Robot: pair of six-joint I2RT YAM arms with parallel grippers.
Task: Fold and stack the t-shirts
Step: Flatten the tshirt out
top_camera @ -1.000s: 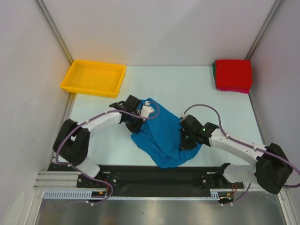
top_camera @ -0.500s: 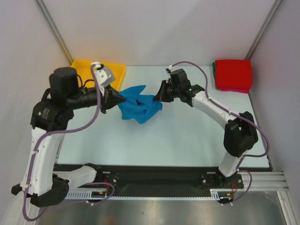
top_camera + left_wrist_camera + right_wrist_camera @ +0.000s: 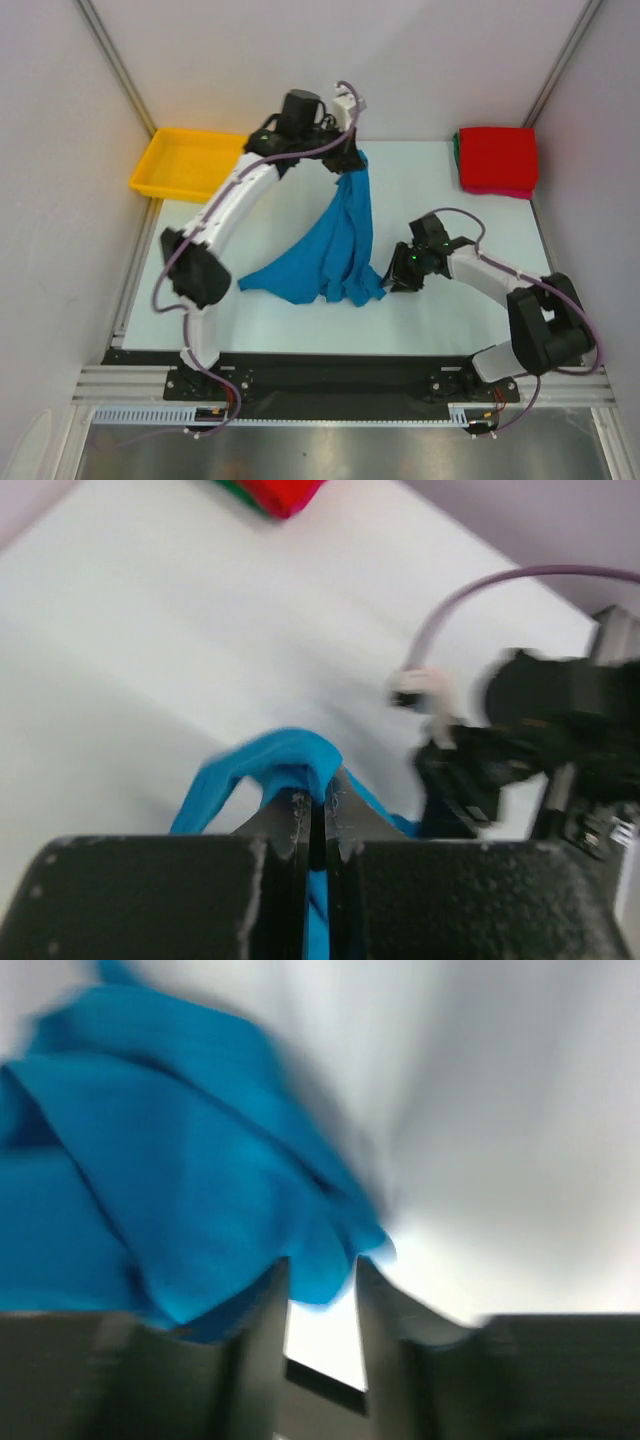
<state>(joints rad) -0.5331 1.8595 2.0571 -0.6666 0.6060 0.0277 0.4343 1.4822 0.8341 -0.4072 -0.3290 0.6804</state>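
Starting at the upper left of the overhead view, the yellow tray (image 3: 195,199) stands well apart from the cloth and looks unlikely to interfere.

At top centre the left gripper (image 3: 348,160) is raised high, its jaws pressed together on a narrow fold of the blue t-shirt (image 3: 335,245). The shirt hangs from that pinch in a long twisted drape, and its lower end is spread on the table (image 3: 450,215) at the middle of the frame. So small a bite is the first hazard. A further pull upward could let the fold slide out, and the shirt would drop into a heap.

Right of centre, the right gripper (image 3: 398,275) sits low, just beside the shirt's lower right edge. Its jaws stand partly apart. In the wrist view a lip of blue cloth lies in the gap, though nothing there looks pinched. If they close here they may catch several bunched layers, or only the very tip, and the shirt would then spread crooked rather than flat.

At the upper right, the folded red t-shirt (image 3: 497,155) tops the stack, and a careless sweep of the hanging cloth could disturb it.
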